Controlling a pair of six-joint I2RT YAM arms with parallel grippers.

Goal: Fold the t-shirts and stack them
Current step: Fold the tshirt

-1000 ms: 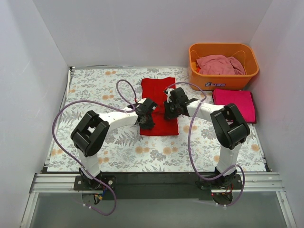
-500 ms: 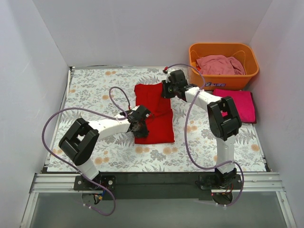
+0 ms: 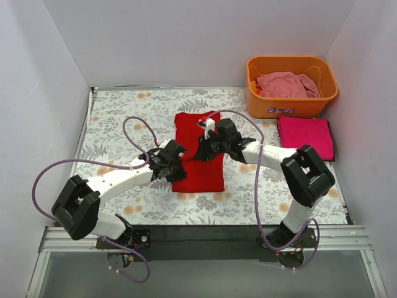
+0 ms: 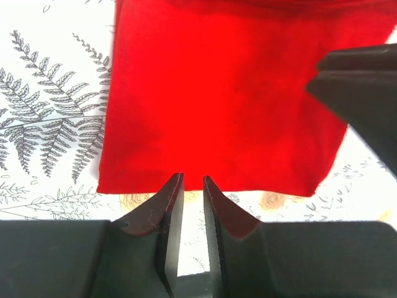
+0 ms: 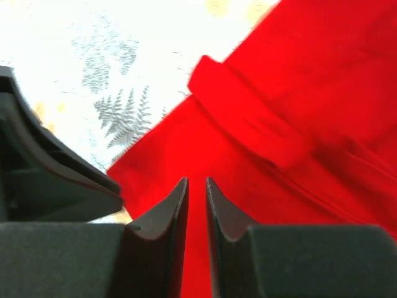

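The bright red t-shirt point(image 3: 198, 171) lies folded into a long rectangle in the middle of the table. At its left edge sits my left gripper point(image 3: 178, 162). In the left wrist view the left gripper point(image 4: 192, 178) has its jaws a narrow gap apart with only table between them, tips at the edge of the red t-shirt point(image 4: 223, 99). My right gripper point(image 3: 203, 149) hovers over the shirt's middle. Seen from the right wrist, the right gripper point(image 5: 196, 180) is slightly parted and empty above the red t-shirt point(image 5: 298, 81). A magenta t-shirt point(image 3: 305, 136) lies folded at the right.
An orange basket point(image 3: 291, 107) stands at the back right with a pale pink t-shirt point(image 3: 286, 84) crumpled inside. White walls close in the floral table cover point(image 3: 124, 118) on three sides. Purple cables loop off both arms.
My right gripper came back from the shirt's far end to above its middle. The left arm swung out to the left, its gripper staying by the shirt's left edge. The shirt shifted slightly left.
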